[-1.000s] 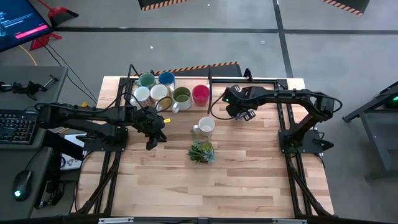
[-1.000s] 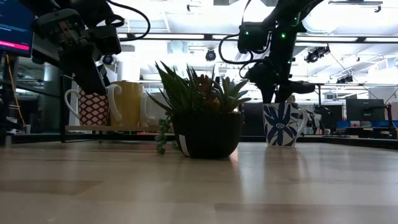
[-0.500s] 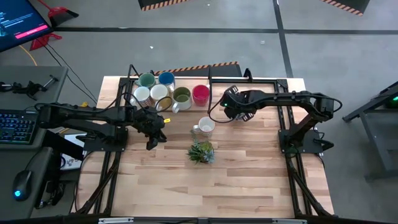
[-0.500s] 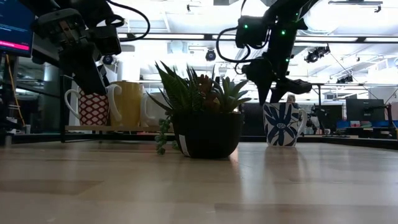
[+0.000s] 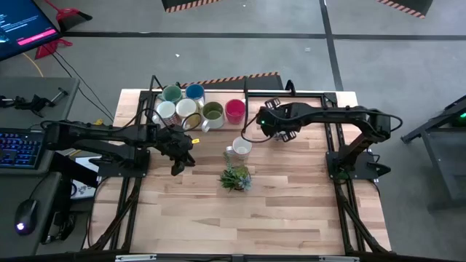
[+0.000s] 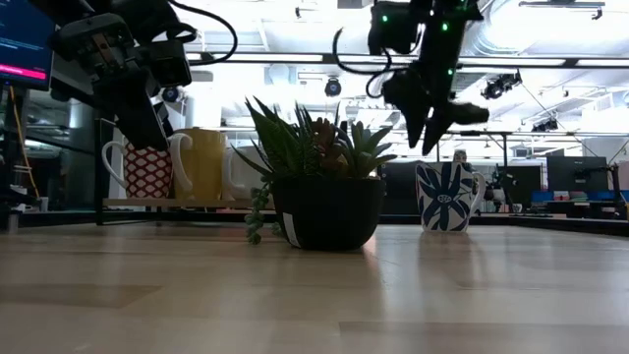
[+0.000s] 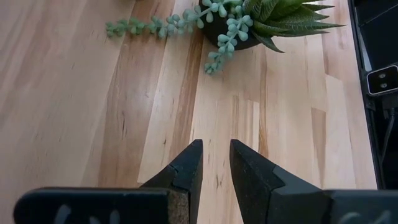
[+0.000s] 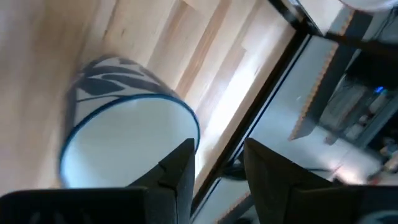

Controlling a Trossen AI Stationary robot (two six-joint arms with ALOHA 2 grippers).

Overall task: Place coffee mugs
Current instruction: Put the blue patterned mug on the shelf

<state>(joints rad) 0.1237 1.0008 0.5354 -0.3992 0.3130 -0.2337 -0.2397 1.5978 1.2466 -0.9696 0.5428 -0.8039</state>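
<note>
While its jaws stand parted and empty, the right gripper (image 6: 426,131) hangs in the air above the white mug with blue leaves (image 5: 241,147), which stands upright on the bench (image 5: 291,211) just behind the small plant (image 5: 236,177). The left gripper (image 7: 215,163), jaws slightly apart with nothing between them, hovers over bare wood beside the cluster of mugs (image 5: 191,108) at the bench's far edge.

Grey floor (image 5: 408,65) with hazard-striped tape (image 5: 227,78); keyboard (image 5: 16,149) and monitor (image 5: 22,29) alongside; bright ceiling lights (image 6: 295,25)
</note>
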